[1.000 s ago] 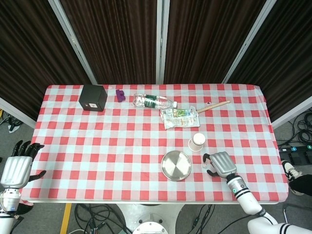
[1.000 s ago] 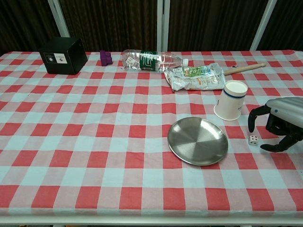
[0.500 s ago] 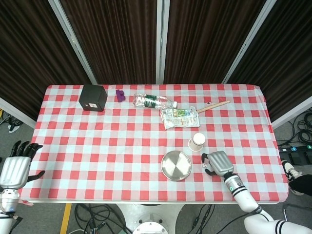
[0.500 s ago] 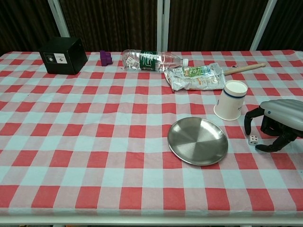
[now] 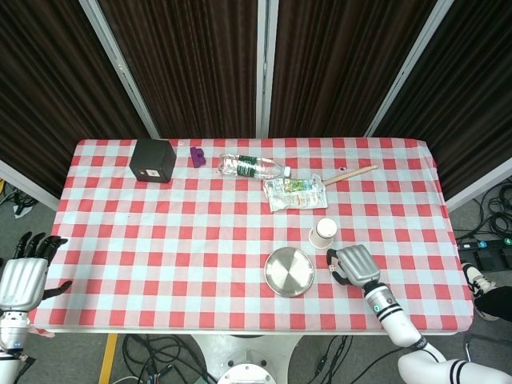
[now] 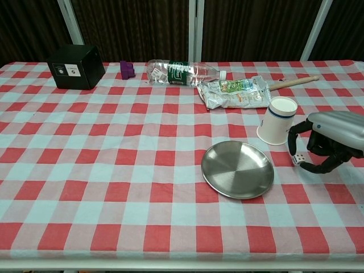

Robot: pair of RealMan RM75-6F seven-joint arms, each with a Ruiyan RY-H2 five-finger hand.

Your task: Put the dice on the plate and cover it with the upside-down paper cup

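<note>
Chest view shows the right hand [image 6: 327, 142] low over the table [image 6: 85, 187], just right of the plate [image 6: 237, 169]. Its fingers [image 6: 293, 139] are curled downward around the dice [image 6: 298, 159], with a dark fingertip on each side of it. The dice looks pinched between thumb and finger, but from this angle I cannot tell for sure whether it is held or only enclosed, nor whether it is lifted from the cloth. The dice is between the plate rim and the palm, close to the rim but not on the plate.

The cup [image 6: 277, 120] stands with its mouth down, leaning a little, just behind the hand and behind the right edge of the plate. It is near the fingers but not touching them.

From the head view, the right hand [image 5: 354, 266] sits beside the plate [image 5: 290, 271], and the dice [image 5: 333, 270] appears as a small white spot at the fingertips. The cup [image 5: 324, 231] is just above them. The left hand [image 5: 22, 276] is off the left edge of the table, well apart from everything, with fingers spread and holding nothing.

At the far side of the table lie a black box [image 6: 75, 66], a bottle [image 6: 182, 72] on its side, a snack bag [image 6: 234, 92] and a wooden spoon [image 6: 293, 83].
</note>
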